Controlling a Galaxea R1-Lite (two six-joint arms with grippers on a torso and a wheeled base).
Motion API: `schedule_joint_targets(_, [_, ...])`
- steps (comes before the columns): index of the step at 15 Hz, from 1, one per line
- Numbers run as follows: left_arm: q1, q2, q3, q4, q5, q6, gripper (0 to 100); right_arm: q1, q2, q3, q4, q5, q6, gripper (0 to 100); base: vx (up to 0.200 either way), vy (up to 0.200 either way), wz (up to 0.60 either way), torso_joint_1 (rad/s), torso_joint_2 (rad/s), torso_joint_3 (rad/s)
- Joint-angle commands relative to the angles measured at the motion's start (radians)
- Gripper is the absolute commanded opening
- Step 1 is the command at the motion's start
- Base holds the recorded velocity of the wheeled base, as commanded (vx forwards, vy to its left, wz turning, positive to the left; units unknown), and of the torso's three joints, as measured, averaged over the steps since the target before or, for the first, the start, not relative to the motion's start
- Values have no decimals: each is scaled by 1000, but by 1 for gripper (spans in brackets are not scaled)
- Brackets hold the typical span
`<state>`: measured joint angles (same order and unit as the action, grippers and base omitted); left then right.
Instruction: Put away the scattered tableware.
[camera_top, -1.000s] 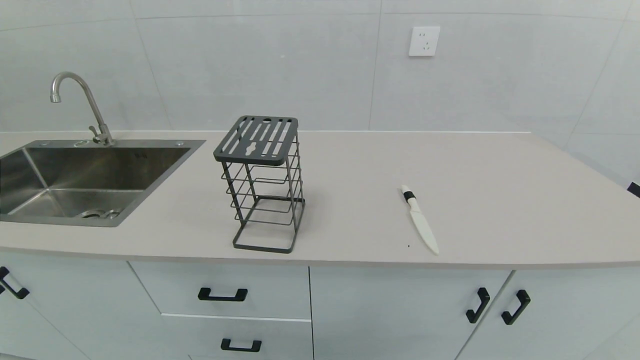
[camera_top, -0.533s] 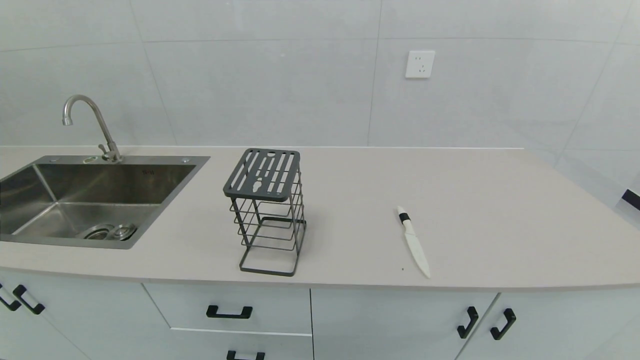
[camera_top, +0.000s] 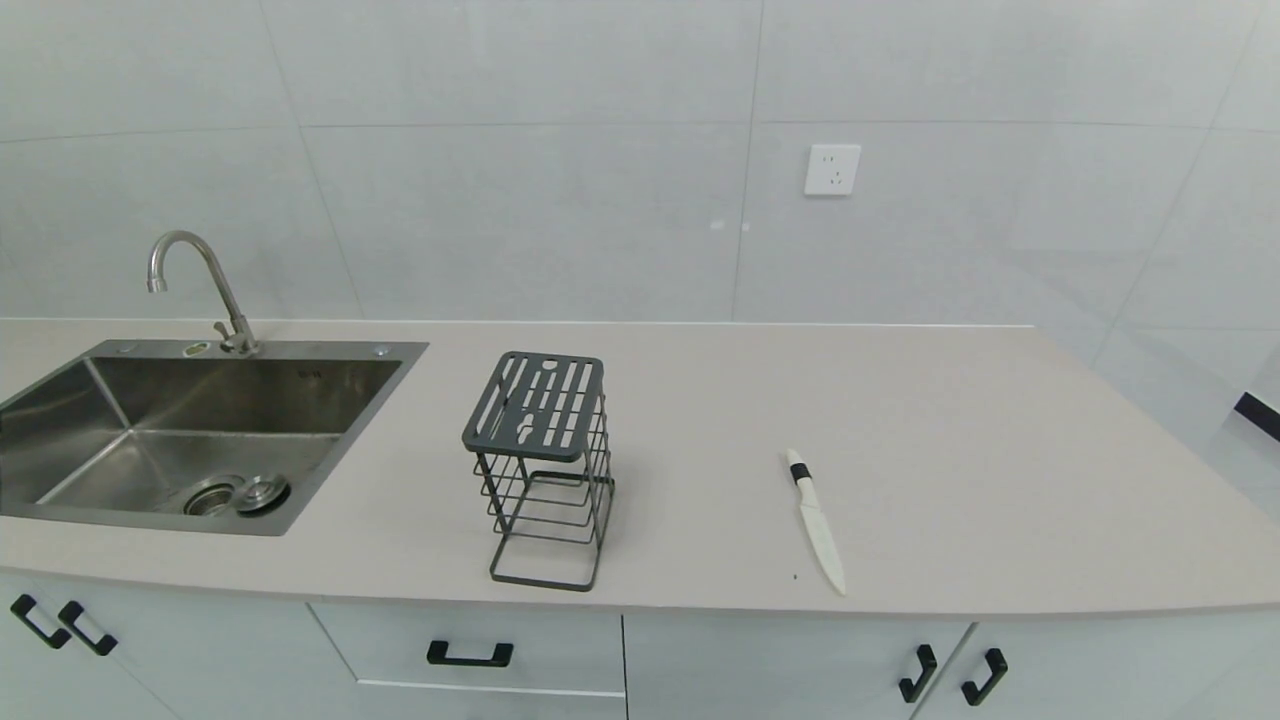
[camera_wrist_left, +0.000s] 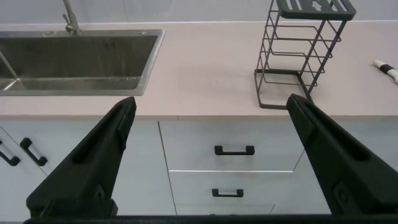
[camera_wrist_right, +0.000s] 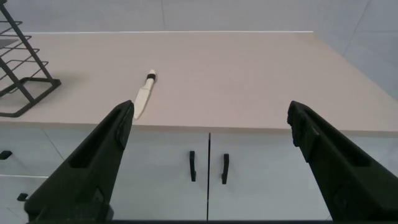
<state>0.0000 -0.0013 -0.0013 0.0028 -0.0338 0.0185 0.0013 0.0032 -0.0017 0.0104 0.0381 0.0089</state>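
A white knife (camera_top: 815, 519) with a black band on its handle lies on the beige countertop (camera_top: 900, 420), right of centre near the front edge. A dark wire rack (camera_top: 545, 470) with a slotted top plate stands near the counter's middle. The left wrist view has the rack (camera_wrist_left: 303, 53) and the knife's handle end (camera_wrist_left: 385, 67). My left gripper (camera_wrist_left: 211, 112) is open, in front of the drawers and above counter level. My right gripper (camera_wrist_right: 210, 115) is open too, in front of the cabinet doors, with the knife (camera_wrist_right: 144, 94) and the rack's base (camera_wrist_right: 25, 87) beyond it.
A steel sink (camera_top: 190, 430) with a curved tap (camera_top: 200, 285) is sunk into the counter at the left. Drawers (camera_top: 470, 655) and cabinet doors (camera_top: 940, 675) with black handles sit under the counter. A wall socket (camera_top: 832, 169) is on the tiled wall.
The whole head view has shifted: everything sits lower and smaller in frame, so the camera has moved. The knife and rack keep their places on the counter.
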Motion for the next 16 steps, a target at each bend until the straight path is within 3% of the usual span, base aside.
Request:
schedule_joint_targets(1, [0,1,1,0,0,0,100,0,1,0,0,0,0,100,0,0,0,66,-95,-56])
schedule_joint_targets(5, [0,1,1,0,0,-2,100,0,1,0,0,0,-1,100,150,0,0,7,-8,-3])
schedule_joint_targets(16, [0,1,1,0,0,-2,100,0,1,0,0,0,-1,100,0,0,0,0,0,0])
